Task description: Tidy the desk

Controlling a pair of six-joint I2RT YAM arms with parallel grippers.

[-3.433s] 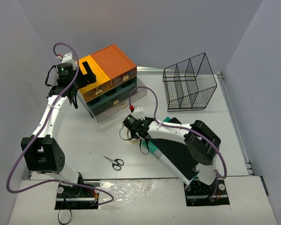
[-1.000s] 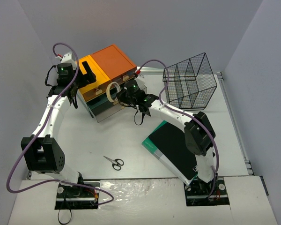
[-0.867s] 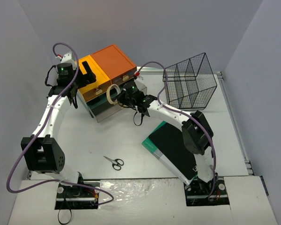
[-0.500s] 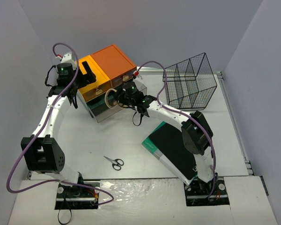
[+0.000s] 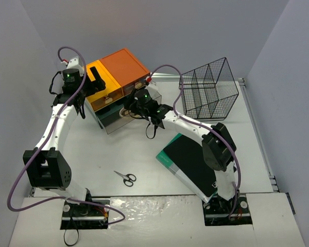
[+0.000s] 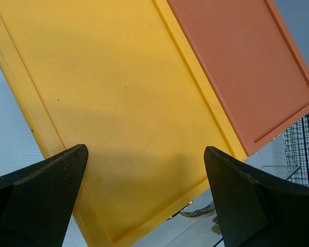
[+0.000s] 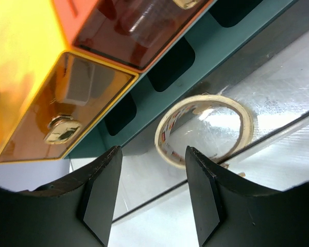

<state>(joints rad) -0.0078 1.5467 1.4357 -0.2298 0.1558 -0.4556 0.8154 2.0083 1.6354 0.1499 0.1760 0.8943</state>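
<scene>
Right wrist: right gripper (image 7: 152,159) jaws noted parted, tape roll (image 7: 203,128) lying free in clear drawer (image 7: 288,82). Left gripper (image 6: 145,154) jaws spread above yellow top (image 6: 118,103).

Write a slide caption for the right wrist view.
Open right hand poised over a tape roll lying in the clear pulled-out drawer of the drawer chest.
</scene>
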